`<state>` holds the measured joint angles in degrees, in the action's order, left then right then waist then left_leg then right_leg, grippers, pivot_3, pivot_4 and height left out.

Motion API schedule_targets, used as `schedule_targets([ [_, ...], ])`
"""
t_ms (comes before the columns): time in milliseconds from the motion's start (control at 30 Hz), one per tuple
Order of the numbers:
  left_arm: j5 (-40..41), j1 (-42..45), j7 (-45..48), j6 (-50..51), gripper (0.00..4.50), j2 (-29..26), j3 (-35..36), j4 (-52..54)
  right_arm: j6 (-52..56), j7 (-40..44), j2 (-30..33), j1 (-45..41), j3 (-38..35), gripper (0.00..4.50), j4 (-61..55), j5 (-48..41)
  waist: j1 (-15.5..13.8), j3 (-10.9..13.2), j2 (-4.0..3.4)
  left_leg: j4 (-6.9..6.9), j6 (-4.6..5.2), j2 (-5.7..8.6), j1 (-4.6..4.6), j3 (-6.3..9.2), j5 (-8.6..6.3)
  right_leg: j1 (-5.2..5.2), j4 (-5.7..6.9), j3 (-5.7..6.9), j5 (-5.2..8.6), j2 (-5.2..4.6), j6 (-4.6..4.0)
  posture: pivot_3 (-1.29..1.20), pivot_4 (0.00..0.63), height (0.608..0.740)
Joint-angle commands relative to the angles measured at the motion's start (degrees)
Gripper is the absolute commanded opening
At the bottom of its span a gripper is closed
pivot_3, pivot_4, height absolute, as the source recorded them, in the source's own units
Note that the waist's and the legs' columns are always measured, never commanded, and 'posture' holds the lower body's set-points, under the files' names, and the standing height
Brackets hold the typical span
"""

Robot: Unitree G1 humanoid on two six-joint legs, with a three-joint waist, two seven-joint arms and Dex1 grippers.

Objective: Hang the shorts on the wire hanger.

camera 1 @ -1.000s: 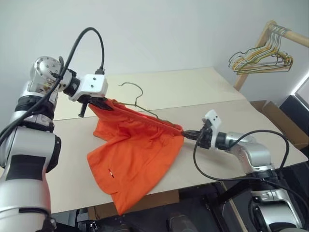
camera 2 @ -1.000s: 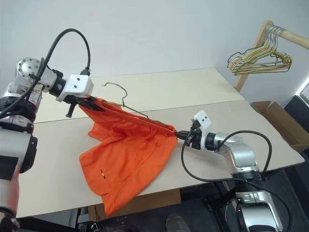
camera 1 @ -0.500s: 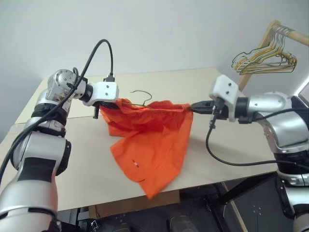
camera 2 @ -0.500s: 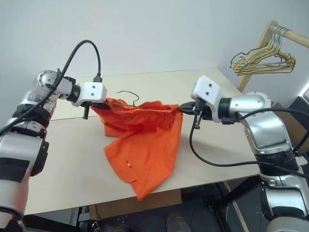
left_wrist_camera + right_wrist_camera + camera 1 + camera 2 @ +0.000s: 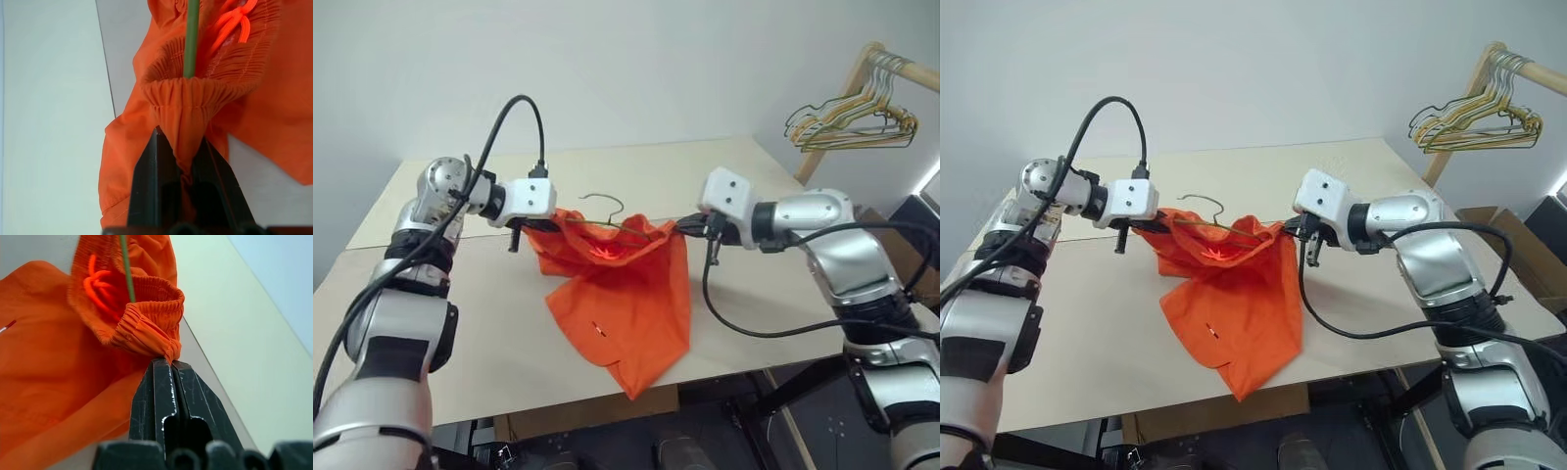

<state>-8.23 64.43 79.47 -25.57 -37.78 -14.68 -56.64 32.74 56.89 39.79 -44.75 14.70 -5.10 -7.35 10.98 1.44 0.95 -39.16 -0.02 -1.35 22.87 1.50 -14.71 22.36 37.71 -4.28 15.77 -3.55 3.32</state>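
Both jaws are pinching the shorts [image 5: 1234,284] waistband ends above the worktop [image 5: 1351,186], wire hanger [image 5: 1206,213] threading the opening. Judgement: waistband is slack, sagging open, right end raised, and the wire is seating inside.

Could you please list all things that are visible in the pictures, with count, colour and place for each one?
shorts: one, bright orange, held up by the waistband over the table, legs hanging down.
wire hanger: one, grey-green, hook above the waistband, wire running inside it.
table: one, beige, under the shorts.
bunch of hangers: several, yellow, green and pale, on a wooden rail, far right.
cardboard boxes: two, brown, one under the table, one beyond it at the right.
left gripper: one, black, jaws shut on the waistband.
right gripper: one, black, jaws shut on the waistband's other end.
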Motion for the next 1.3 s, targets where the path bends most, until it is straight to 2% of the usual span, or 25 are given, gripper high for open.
schedule_targets([
  [33,2.56,0.84,-0.71,2.0,0.0,0.22,2.52,2.75,1.17,0.12,1.11,-1.64,0.74,0.04,-0.72,2.06,-0.12,0.0,0.0,0.0,0.0,0.0,0.01,0.03,0.0,0.0,0.0,0.03,0.0,0.0,0.0,-0.15,0.0,0.74],
  [100,2.85,1.05,-0.46,2.67,0.0,0.15,2.75,3.04,1.35,0.04,1.32,-1.21,1.2,0.04,-0.95,3.01,-0.19,0.0,0.0,-0.01,0.0,0.02,0.02,0.03,0.0,0.0,-0.02,0.03,0.0,-0.02,0.0,-0.15,0.0,0.74],
  [233,2.57,1.02,-0.62,2.53,0.0,-0.04,2.67,3.25,-5.96,0.46,2.99,0.93,1.63,0.04,-1.78,5.61,-0.22,0.0,0.0,-0.01,0.0,0.02,0.02,0.03,0.0,0.0,-0.02,0.04,0.0,-0.03,0.0,-0.16,0.0,0.74],
  [267,2.68,0.93,-0.59,2.51,0.0,0.04,2.71,3.25,-7.91,0.65,3.38,1.56,1.38,0.47,-1.98,5.9,-0.24,0.0,0.0,-0.01,0.0,0.03,0.01,0.03,0.0,0.0,-0.02,0.04,0.0,-0.03,0.0,-0.16,0.0,0.74],
  [300,2.96,0.85,-0.34,2.81,0.0,0.19,2.82,3.29,-9.22,0.62,3.46,2.01,1.03,0.63,-2.02,6.03,-0.28,0.0,0.0,-0.01,0.0,0.03,0.01,0.03,0.0,0.0,-0.02,0.04,0.0,-0.03,0.0,-0.16,0.0,0.74],
  [467,2.63,0.43,-0.37,2.46,0.0,0.67,2.44,3.58,-18.55,0.56,4.0,3.59,0.37,2.34,-0.55,7.58,-0.13,0.0,0.0,-0.01,-0.01,0.03,0.0,0.02,0.0,0.0,-0.01,0.03,0.0,-0.03,0.0,-0.17,0.0,0.74],
  [567,2.38,0.64,-0.6,2.32,0.0,0.95,2.35,3.33,-21.86,2.13,4.24,4.46,-0.21,2.34,0.41,6.55,-0.05,0.0,0.0,-0.01,-0.01,0.03,0.0,0.02,0.0,-0.01,-0.02,0.04,0.0,-0.02,0.0,-0.17,0.0,0.74],
  [767,4.03,0.61,2.1,2.25,0.0,1.51,2.82,4.21,-20.62,2.23,0.97,3.18,-1.47,2.34,5.08,4.16,0.33,0.0,0.0,-0.01,-0.02,0.03,-0.03,0.04,0.02,-0.05,-0.02,0.06,0.0,-0.02,0.0,-0.17,0.0,0.74],
  [1000,5.48,-0.92,3.96,0.78,0.0,1.69,2.98,6.36,-14.88,3.9,-3.04,0.53,-3.33,2.34,8.67,-0.52,0.92,0.0,0.0,0.0,-0.03,0.03,-0.03,0.13,0.02,-0.05,0.0,0.09,0.0,-0.02,-0.01,-0.16,0.0,0.74],
  [1300,7.6,-1.87,3.93,0.36,0.0,2.06,4.33,7.88,-6.86,7.52,-2.87,0.37,-1.73,2.34,7.52,-1.97,0.84,0.0,0.0,0.0,-0.03,0.04,-0.02,0.18,0.02,-0.06,0.01,0.12,0.0,-0.04,0.0,-0.16,0.0,0.74],
])
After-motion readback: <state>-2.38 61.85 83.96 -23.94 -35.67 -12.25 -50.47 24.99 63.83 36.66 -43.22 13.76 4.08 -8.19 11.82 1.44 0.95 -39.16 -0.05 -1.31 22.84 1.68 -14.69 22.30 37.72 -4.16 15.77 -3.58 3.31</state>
